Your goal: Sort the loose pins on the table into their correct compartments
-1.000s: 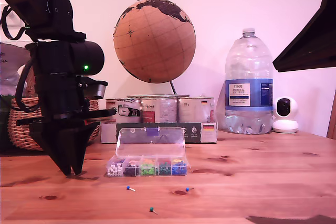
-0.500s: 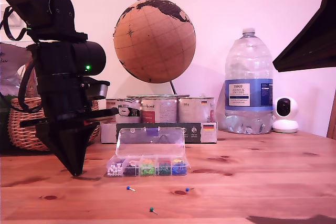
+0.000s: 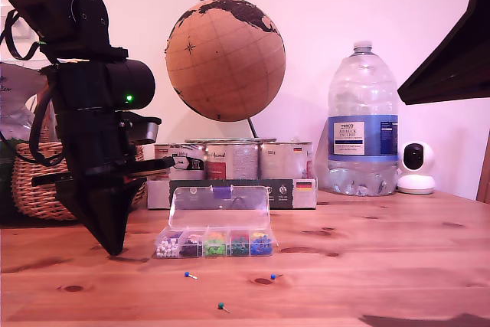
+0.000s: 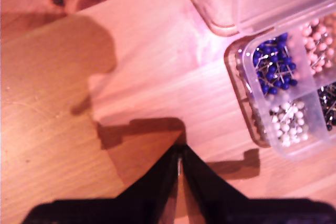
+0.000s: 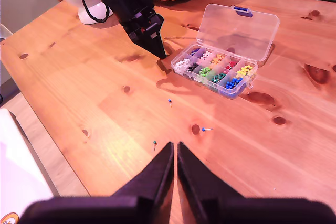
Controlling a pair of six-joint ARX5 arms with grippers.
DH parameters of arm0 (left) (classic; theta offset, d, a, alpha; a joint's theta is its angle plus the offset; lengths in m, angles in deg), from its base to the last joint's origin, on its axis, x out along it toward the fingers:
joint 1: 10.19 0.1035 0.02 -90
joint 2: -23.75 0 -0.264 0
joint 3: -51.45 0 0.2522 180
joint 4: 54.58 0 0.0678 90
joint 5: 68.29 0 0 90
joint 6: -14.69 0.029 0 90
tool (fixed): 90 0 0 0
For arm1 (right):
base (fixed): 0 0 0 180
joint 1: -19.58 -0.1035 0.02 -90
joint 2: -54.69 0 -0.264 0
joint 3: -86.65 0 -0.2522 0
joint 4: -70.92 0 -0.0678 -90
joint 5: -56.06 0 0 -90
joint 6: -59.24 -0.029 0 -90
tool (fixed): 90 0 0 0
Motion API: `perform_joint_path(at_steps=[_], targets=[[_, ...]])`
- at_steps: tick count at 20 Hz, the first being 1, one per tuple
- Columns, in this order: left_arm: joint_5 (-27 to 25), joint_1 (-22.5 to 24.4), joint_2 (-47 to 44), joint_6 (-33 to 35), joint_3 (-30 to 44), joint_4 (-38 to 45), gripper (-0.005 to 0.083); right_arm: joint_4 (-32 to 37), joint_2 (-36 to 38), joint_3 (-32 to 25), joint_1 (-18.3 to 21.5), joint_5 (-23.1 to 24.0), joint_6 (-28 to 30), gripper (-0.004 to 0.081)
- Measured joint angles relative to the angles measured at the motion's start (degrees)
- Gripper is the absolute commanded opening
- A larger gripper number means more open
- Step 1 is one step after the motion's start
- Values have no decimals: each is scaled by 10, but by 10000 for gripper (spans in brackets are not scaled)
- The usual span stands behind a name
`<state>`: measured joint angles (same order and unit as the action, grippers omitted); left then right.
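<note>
Pins lie loose on the table: going across the exterior view from its left, a blue pin, a dark green pin nearest the front edge, and a second blue pin. Just behind them stands the clear compartment box with its lid tipped back, holding heaps of white, dark, green, red and blue pins.

Readable writing is scarce (most labels are too small): the water bottle carries a blue "TESCO" label, and the dark box under the tins shows a small German flag; in the second wrist view its edge reads "...den Spuren der Ahnen", roughly.

At the exterior view's left, my first gripper points down with its jaws pressed together, tip close to the wood beside the box's white-pin end; a thin metal sliver shows between the tips in the first wrist view, though I cannot tell what it is. A wicker basket sits behind it, then a cork globe, and a small white camera at the right.

My second gripper hangs well above the front of the pine top, jaws together and holding nothing. The wood to the exterior view's right of the box is open.
</note>
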<state>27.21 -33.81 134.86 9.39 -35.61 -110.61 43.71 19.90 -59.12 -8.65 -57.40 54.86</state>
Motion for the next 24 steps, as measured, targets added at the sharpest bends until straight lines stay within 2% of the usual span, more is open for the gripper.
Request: perform_joint_path(at_steps=[9, 16, 18, 21, 24], targets=[[4, -2, 0, 10, -21, -38, -21, 1, 0, 0, 0, -2, 0, -10], [6, -7, 1, 10, -150, -101, -21, 1, 0, 0, 0, -2, 0, -10], [21, -10, 1, 10, -167, -119, -21, 1, 0, 0, 0, -2, 0, -10], [47, -26, 1, 4, -169, -122, -21, 2, 0, 0, 0, -2, 0, -10], [50, -53, 1, -2, -169, -122, -21, 3, 0, 0, 0, -2, 0, -10]])
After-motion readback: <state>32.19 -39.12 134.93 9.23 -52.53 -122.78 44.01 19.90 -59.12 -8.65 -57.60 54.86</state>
